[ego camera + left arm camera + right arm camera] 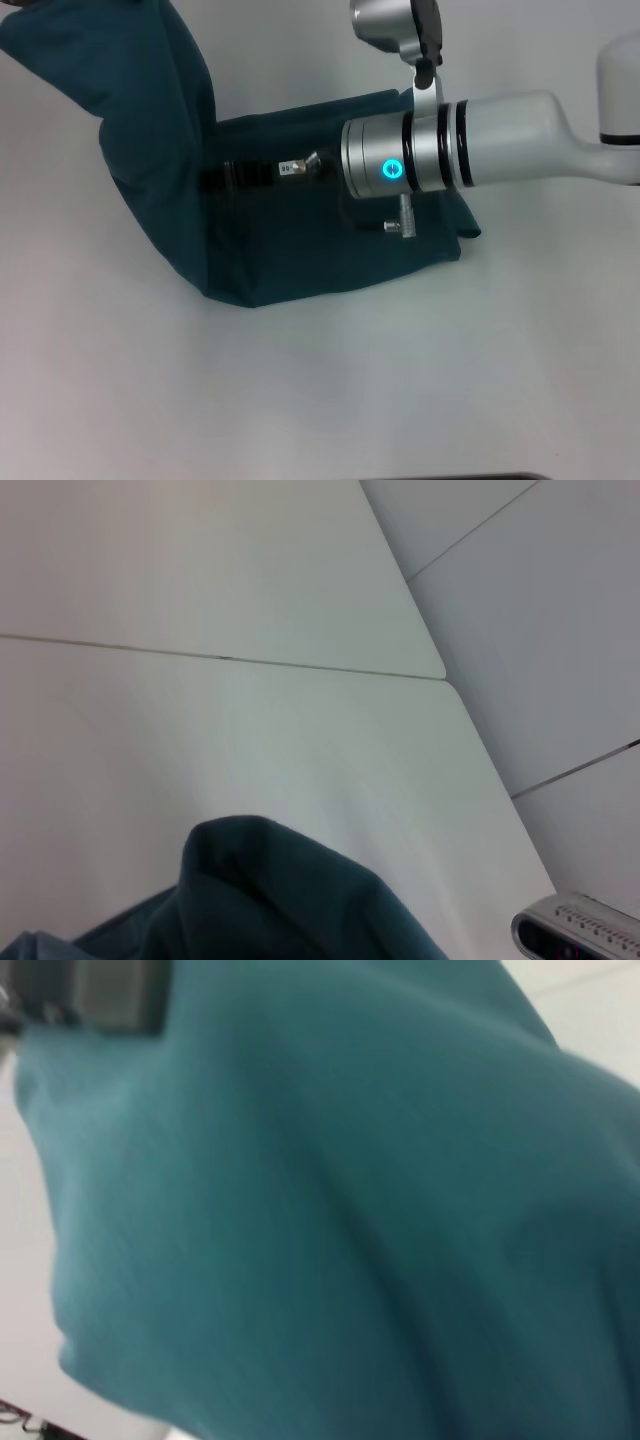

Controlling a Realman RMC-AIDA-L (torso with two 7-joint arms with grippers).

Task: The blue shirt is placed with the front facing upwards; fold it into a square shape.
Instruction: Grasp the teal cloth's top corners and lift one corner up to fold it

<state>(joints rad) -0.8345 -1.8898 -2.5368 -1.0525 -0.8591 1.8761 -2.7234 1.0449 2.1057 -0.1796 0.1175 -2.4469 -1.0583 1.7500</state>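
**Blue shirt half-lifted, right arm reaching across it**

Spread over the middle and left of the white tabletop [420, 380]: the blue shirt [300, 250], dark teal, bunched rather than flat. Lower portion lying on the surface, its near edge folded over — left portion raised in a tall draped sheet toward the upper left corner of the head view, leaving the frame there. No lettering or label to be made out.

Stretched in from the right, low over the cloth: the right arm, white forearm and silver wrist ring with a glowing blue light. At its far end the right claw [245, 176], dark, pushed in against the raised fold of fabric; whether clenched or released, cannot tell — fingers buried in shadow and cloth. Right wrist view filled almost wholly with teal fabric, close up.

Left claw not seen anywhere. From the left wrist view, a rounded hump of the shirt [290, 900] rising at the frame's lower edge, with bare tabletop [250, 730] beyond.
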